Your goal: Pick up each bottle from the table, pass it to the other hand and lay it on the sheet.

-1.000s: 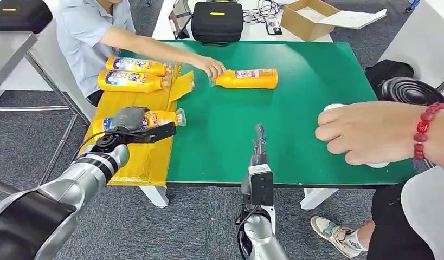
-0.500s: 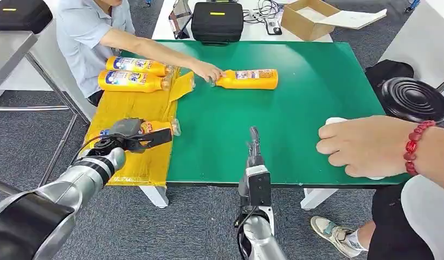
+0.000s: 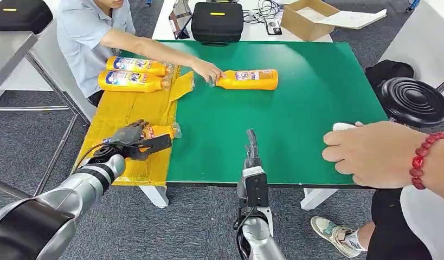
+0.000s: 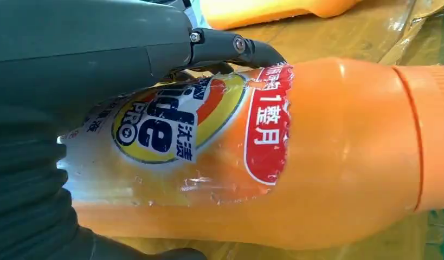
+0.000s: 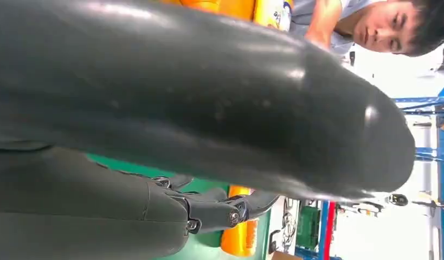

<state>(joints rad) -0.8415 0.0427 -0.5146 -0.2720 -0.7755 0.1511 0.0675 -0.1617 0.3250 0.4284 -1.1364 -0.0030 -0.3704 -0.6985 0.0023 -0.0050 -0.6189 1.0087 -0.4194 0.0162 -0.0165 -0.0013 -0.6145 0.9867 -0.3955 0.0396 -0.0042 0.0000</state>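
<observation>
Head view showed the green table (image 3: 295,108) as the biggest thing, with a yellow sheet (image 3: 122,111) spread over its left end. A person in a light blue shirt (image 3: 87,32) sat at the far left corner, one arm stretched out so that the hand (image 3: 208,69) touched the neck of an orange bottle (image 3: 249,79) lying on its side on the bare green, far of centre. Another person's hand (image 3: 371,151), with a red bead bracelet (image 3: 423,160) at the wrist, lay over a white object (image 3: 343,127) at the table's near right edge. Two more orange bottles (image 3: 134,73) lay side by side at the far end of the sheet. The left hand (image 3: 134,140) was open at a fourth bottle (image 3: 161,130) at the near part of the sheet; whether the bottle touched the sheet could not be told. The left wrist view showed the fingers (image 4: 230,46) open beside its labelled body (image 4: 263,157). The right hand (image 3: 252,145) stood edge-on above the near table edge, fingers straight and apart, holding nothing. A black case (image 3: 217,21) and a cardboard box (image 3: 309,19) sat beyond the table.
</observation>
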